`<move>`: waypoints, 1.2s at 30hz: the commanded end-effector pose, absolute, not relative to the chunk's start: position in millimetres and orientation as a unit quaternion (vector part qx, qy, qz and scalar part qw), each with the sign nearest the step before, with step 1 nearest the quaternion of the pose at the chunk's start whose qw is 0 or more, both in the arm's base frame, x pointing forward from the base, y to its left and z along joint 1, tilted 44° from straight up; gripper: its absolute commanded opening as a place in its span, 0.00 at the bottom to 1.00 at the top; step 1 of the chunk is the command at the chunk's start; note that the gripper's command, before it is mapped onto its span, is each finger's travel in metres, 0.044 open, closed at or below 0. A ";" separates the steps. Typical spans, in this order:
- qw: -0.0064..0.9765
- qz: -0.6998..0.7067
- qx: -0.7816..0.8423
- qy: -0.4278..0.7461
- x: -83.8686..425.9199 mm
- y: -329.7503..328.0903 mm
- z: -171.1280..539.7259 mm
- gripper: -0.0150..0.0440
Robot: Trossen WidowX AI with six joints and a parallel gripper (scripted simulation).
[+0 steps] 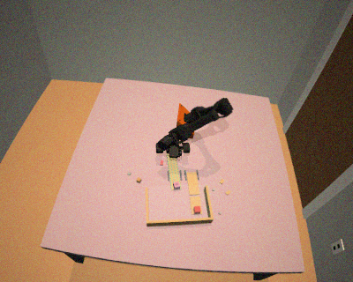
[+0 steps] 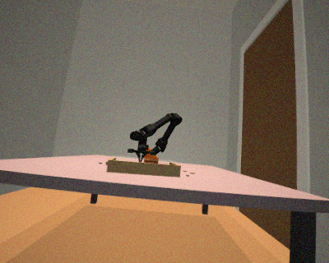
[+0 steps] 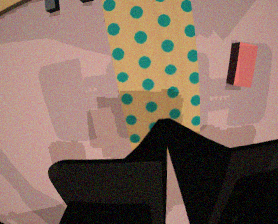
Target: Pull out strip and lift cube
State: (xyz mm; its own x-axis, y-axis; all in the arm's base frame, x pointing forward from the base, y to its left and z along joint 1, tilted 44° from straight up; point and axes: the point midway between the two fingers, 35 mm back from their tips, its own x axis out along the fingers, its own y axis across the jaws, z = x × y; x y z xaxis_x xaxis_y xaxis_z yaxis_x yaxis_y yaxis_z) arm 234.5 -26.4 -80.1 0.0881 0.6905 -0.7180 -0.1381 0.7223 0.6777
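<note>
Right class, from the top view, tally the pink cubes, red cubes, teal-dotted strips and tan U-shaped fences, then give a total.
Small pink cubes: 2
Small red cubes: 1
Teal-dotted yellow strips: 1
Tan U-shaped fences: 1
Total: 5

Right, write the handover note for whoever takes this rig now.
Gripper: fingers shut, tips on the near end of the dotted strip, nothing held between them.
Dotted strip: partly drawn out toward the arm, carrying the pink cube.
Plain strip: inside the frame, red cube at its far end.
Left: finish the pull, then grasp the labelled cube and hold it up.
</note>
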 end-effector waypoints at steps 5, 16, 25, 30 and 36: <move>0.687 0.297 0.228 0.623 213.2 -20.8 -85.2 0.25; 0.687 0.297 0.228 0.623 203.8 -21.6 -86.5 0.25; 0.687 0.297 0.228 0.623 203.8 -21.6 -86.5 0.25; 0.687 0.297 0.228 0.623 203.8 -21.6 -86.5 0.25; 0.687 0.297 0.228 0.623 203.8 -21.6 -86.5 0.25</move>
State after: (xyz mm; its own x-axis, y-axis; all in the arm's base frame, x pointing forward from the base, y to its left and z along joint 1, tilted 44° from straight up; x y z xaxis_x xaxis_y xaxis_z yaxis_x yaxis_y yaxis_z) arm 214.2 -28.4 -84.0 0.0837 0.6862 -0.7226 -0.1346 0.7263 0.6741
